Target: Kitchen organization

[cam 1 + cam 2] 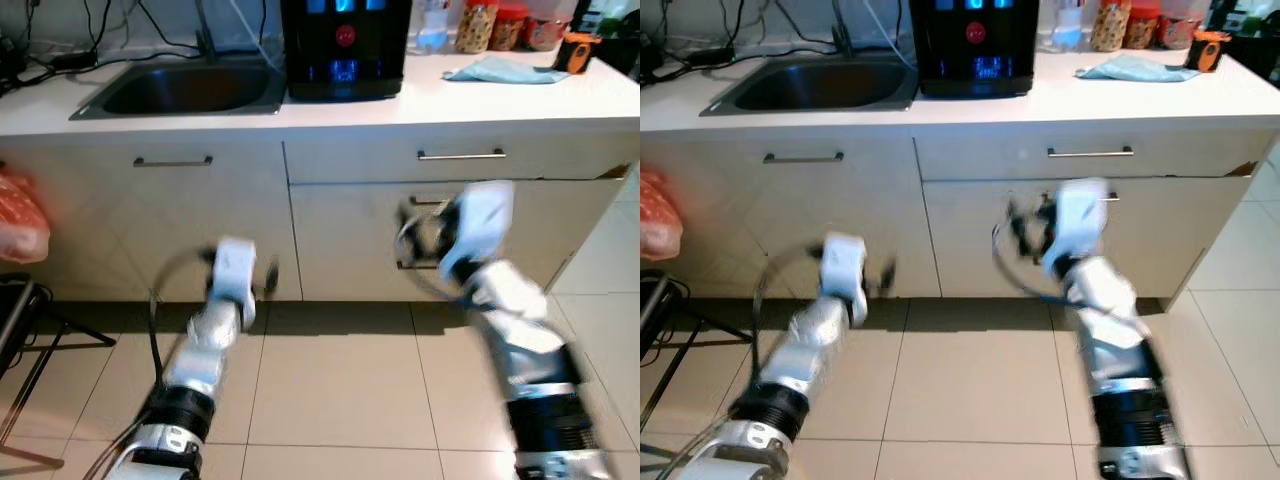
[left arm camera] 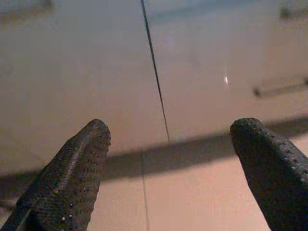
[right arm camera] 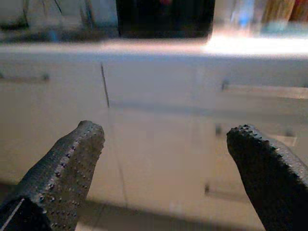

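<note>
**Both arms up in front of the lower cabinets, nothing in hand**

Robot's standing on the tile floor (image 1: 340,370) facing a white kitchen counter (image 1: 500,100) w/ cabinets underneath. On top: sink (image 1: 185,90) at the robot's left, black appliance w/ blue lights (image 1: 345,45) just beside it, then some jars (image 1: 495,25), a blue cloth (image 1: 505,70) and an orange thing (image 1: 577,50) further right near the back edge. Cables run along the wall behind the sink.

Left gripper (image 2: 168,159) is low, pointing at the seam between two cabinet doors (image 2: 153,62), fingers (image 2: 72,168) spread wide, holding nothing. Right gripper (image 3: 163,163) is raised higher, in front of the drawer w/ the metal handle (image 1: 460,155), also spread wide and empty. Neither touches the cabinets afaict.

Head views are blurry around both arms, esp. the right. Wrist cams are what actually show the fingertips; head views give you the counter top, which the left wrist cam doesn't catch. Right wrist cam gets the counter edge + the black appliance, smeared.

Stuff in the way: an orange-red bag (image 1: 20,220) and a black folding stand (image 1: 40,330) at far left. Floor between the arms and the cabinets is open. A drawer front at far right (image 1: 605,210) has a chipped corner.
</note>
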